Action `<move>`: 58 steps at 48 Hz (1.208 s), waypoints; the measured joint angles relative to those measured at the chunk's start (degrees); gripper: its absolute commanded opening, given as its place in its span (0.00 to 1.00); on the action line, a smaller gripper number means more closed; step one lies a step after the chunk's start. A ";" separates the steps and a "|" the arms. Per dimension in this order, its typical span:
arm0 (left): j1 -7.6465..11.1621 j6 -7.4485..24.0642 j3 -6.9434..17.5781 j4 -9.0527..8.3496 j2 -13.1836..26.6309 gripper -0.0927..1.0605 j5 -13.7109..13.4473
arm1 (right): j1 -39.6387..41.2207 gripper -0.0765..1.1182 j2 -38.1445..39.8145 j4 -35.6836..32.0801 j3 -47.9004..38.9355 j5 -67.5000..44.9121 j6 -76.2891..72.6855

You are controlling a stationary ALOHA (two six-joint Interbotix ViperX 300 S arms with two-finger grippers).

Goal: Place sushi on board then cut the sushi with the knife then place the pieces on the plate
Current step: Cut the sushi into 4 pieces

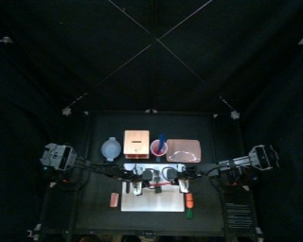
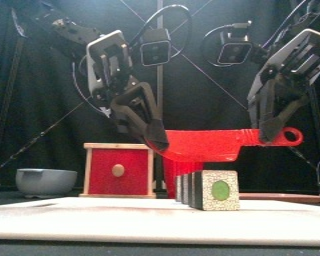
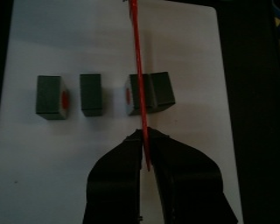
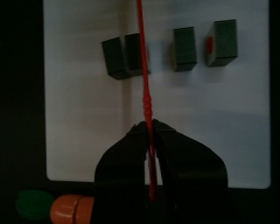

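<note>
Four dark green sushi pieces point(image 3: 92, 94) lie in a row on the white cutting board point(image 3: 49, 35): three thin slices and one thicker block point(image 3: 157, 90). A red toy knife point(image 2: 203, 147) hangs level just over the row point(image 2: 214, 189), its edge across the thicker block point(image 4: 122, 56). My left gripper point(image 2: 155, 140) is shut on the blade's left end. The knife's ringed handle end is in my right gripper point(image 2: 267, 137), which is also shut. In both wrist views the knife point(image 3: 136, 79) shows as a thin red line running out from between the jaws point(image 4: 143, 70).
Behind the board point(image 1: 154, 210) stand the blue-grey bowl point(image 1: 111, 147), the wooden box point(image 1: 137, 144), the red cup point(image 1: 159, 146) and the pink tray point(image 1: 185, 148). An orange toy point(image 1: 115, 199) lies left of the board, orange and green toys point(image 4: 55, 207) right of it.
</note>
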State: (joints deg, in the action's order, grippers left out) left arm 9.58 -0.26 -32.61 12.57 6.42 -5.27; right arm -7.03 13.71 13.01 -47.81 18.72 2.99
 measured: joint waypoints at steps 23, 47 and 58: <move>1.67 -0.09 0.97 3.34 1.67 0.51 0.44 | -1.05 0.41 -0.09 0.88 0.00 0.00 0.00; 1.67 -0.09 0.97 3.43 3.25 0.51 1.23 | -0.62 0.41 -0.62 -0.09 0.00 -0.18 0.09; 1.67 0.00 0.97 3.43 4.22 0.51 1.23 | -0.62 0.41 -2.29 -0.09 0.00 -0.35 0.09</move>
State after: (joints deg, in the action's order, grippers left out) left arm 11.25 -0.26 -31.64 16.00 10.63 -4.04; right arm -7.65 11.43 12.92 -47.81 18.37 3.08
